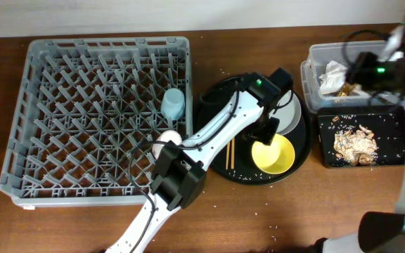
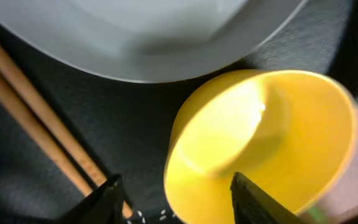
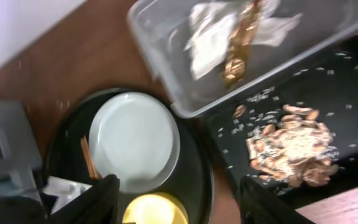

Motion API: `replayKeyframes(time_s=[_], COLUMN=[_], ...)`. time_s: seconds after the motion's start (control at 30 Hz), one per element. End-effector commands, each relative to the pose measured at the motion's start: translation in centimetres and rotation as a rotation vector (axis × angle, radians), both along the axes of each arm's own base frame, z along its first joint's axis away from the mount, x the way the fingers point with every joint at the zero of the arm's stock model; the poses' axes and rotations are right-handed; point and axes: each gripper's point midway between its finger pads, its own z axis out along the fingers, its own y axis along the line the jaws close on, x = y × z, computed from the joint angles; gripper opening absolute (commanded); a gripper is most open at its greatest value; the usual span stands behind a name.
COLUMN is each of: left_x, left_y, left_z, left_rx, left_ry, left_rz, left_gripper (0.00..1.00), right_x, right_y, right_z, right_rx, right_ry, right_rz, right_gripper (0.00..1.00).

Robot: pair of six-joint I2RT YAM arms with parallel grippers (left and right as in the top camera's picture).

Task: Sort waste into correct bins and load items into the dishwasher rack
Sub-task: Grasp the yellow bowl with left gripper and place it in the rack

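My left gripper (image 1: pixel 268 131) (image 2: pixel 176 200) is open low over the round black tray, its fingers astride the near rim of the yellow bowl (image 1: pixel 273 154) (image 2: pixel 260 137) (image 3: pixel 156 210). The pale grey plate (image 1: pixel 289 112) (image 2: pixel 148 31) (image 3: pixel 134 140) and two chopsticks (image 1: pixel 229 153) (image 2: pixel 36 118) (image 3: pixel 89 159) lie beside the bowl. The light blue cup (image 1: pixel 174 103) and pinkish-white cup (image 1: pixel 167 140) sit in the grey rack (image 1: pixel 83 112). My right gripper (image 1: pixel 361 70) (image 3: pixel 182 202) is open and empty, high above the bins. White paper (image 1: pixel 332 74) (image 3: pixel 207 37) and a brown scrap (image 3: pixel 238 53) lie in the clear tub (image 1: pixel 318 53) (image 3: pixel 160 62). Crumbly leftovers (image 1: pixel 355 143) (image 3: pixel 291 149) lie in the black tray (image 1: pixel 392 123) (image 3: pixel 353 68).
The round black tray (image 1: pixel 216 140) (image 3: pixel 194 168) stands between the rack and the bins. White grains are scattered on the brown table (image 1: pixel 294 211) and in the black tray. My left arm reaches across the rack's front right corner.
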Motion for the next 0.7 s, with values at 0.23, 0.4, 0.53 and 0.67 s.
replayKeyframes(time_s=[0.23, 0.4, 0.53, 0.67], left_x=[0.5, 12.6, 18.0, 21.2], left_y=[0.2, 13.4, 27.3, 30.6], left_z=[-0.8, 17.2, 23.8, 22.3], left_rx=[0.01, 0.168, 0.673, 0.86], left_ry=[0.033, -0.645, -1.033, -1.127], left_rz=[0.02, 0.305, 0.607, 0.713], left_gripper=[0.01, 0.01, 0.01, 0.01], right_x=[-0.8, -0.6, -0.6, -0.6], right_y=[-1.3, -1.4, -1.4, -1.4], right_z=[1.0, 1.1, 1.1, 1.1], right_rx=[0.044, 0.041, 0.039, 0.039], right_ry=[-0.025, -0.032, -0.03, -0.03], right_rz=[-0.033, -0.033, -0.035, -0.035], right_gripper=[0.62, 0.66, 0.98, 0.99])
